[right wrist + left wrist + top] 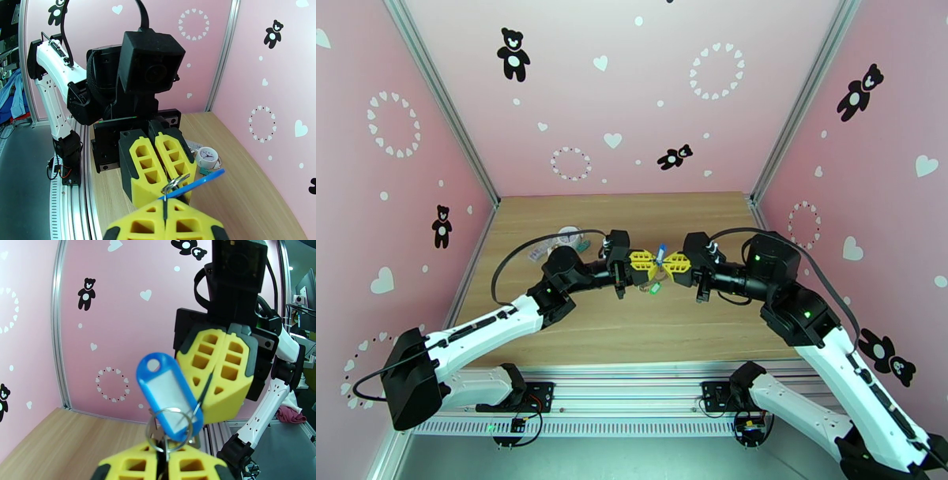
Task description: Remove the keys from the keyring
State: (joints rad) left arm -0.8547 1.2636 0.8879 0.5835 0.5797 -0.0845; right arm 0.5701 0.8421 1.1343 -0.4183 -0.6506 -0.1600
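Fingers, left gripper point(162, 457): clenched on the metal under the blue tag point(170, 398), where the keys point(154, 436) and a split ring point(175, 183) bunch together; which piece is pinched cannot be told. Fingers, right gripper point(164, 206): pressed together, tips touching the ring and the tag's lower edge; whether they pinch anything cannot be told. Blue tag: stands up between the two sets of tips, clear of the table point(632, 335). Green tag point(656, 290): hangs just below the meeting point. Keyring point(645, 285): a silver metal split ring at the blue tag's lower end, between the grippers. Room: grippers meet above the middle of the table, with bare wood in front and behind; pink walls point(632, 87) close the left, right and far sides, well apart from both grippers; a metal rail point(632, 392) runs along the near edge. Clock-face charm point(206, 156) and teal clip point(204, 171): lie together on the wood at the left rear, behind the left arm point(498, 316). Pose: both arms rise from the near edge with elbows outward; the right arm point(821, 324) mirrors the left, forearms turned inward and about level, grippers tip to tip.
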